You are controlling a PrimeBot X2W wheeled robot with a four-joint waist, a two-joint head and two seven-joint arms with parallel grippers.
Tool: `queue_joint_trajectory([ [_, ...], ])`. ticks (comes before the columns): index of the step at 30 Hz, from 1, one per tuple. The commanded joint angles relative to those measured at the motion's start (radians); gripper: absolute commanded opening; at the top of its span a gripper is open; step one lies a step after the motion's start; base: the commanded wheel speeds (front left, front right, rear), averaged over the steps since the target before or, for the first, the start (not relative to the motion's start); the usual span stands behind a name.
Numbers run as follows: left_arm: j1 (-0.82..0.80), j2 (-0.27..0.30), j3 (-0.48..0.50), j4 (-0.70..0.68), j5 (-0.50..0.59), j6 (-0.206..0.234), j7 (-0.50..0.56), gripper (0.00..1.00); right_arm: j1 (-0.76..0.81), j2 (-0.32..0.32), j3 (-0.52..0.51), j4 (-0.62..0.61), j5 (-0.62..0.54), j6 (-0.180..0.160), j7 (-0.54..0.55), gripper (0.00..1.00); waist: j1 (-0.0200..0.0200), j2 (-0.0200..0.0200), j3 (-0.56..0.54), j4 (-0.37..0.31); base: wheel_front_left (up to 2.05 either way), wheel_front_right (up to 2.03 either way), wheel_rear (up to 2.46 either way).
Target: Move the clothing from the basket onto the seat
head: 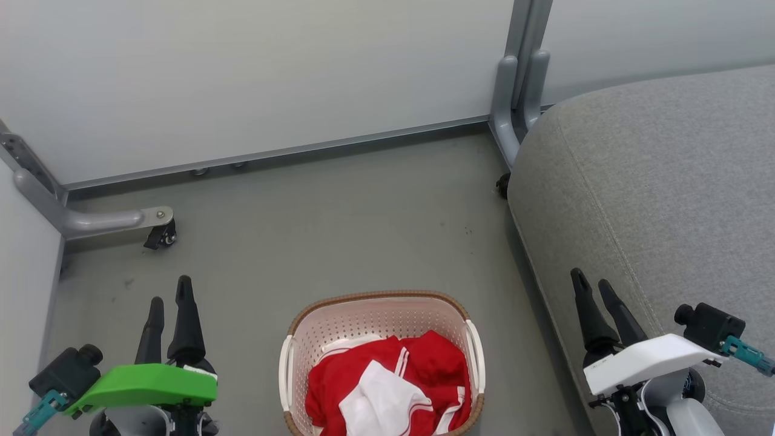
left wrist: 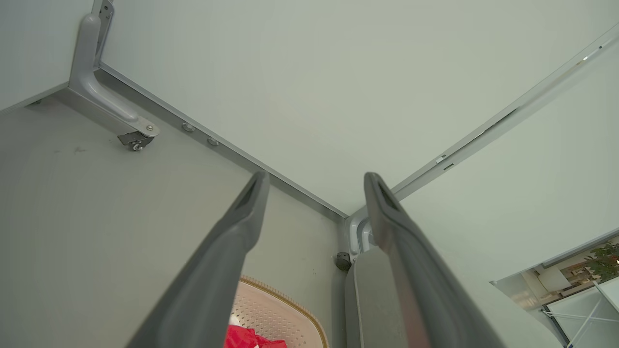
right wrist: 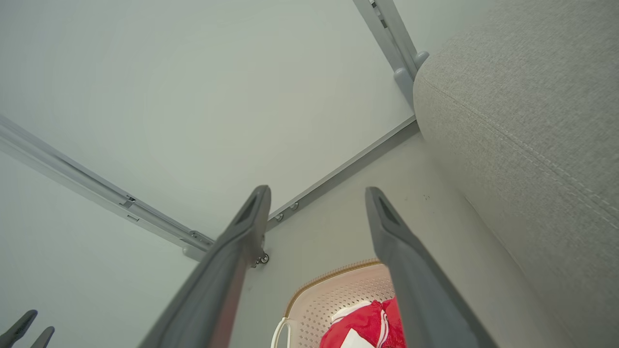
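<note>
Lying heaped in the basket (head: 376,301) at 6 o'clock, the clothing (head: 387,387) is untouched; nothing is seen laid on the seat (head: 666,181) at 3 o'clock. Left gripper (head: 169,290) at 7 o'clock and right gripper (head: 590,278) at 4 o'clock are held wide, empty. Whole transfer is judged outstanding.

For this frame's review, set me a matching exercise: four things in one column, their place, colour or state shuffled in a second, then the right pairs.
Things:
1. clothing
2. basket
3. seat
4. left gripper

Place, colour or state:
A. light grey, at the head view's right
B. open, at the head view's lower left
C. standing on the floor, low centre in the head view
D. red and white, heaped in the basket

Pairs: 1-D; 2-C; 3-A; 4-B
</note>
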State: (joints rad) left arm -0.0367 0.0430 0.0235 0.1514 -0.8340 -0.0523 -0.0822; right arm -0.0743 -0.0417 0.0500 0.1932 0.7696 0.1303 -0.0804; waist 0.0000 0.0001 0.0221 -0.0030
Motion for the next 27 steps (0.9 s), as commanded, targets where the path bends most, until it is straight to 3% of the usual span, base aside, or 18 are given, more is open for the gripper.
queue_joint_trajectory([
  [1,0.000,0.007,-0.004,-0.015,0.038,0.006,-0.012,1.00,-0.017,-0.007,0.006,-0.016,-0.037,0.000,-0.014,1.00,0.0000,-0.0001,-0.001,0.000,0.00,0.00,0.00],
  [18,0.018,0.008,-0.032,-0.027,0.223,0.017,-0.060,1.00,-0.005,-0.008,0.046,-0.034,-0.259,0.000,-0.062,1.00,0.0000,-0.0001,-0.002,0.002,0.00,0.00,0.00],
  [27,0.030,0.009,-0.046,-0.018,0.287,-0.016,-0.084,1.00,0.000,-0.008,0.065,-0.042,-0.355,0.000,-0.085,1.00,0.0000,-0.0001,0.000,0.003,0.00,0.00,0.00],
])
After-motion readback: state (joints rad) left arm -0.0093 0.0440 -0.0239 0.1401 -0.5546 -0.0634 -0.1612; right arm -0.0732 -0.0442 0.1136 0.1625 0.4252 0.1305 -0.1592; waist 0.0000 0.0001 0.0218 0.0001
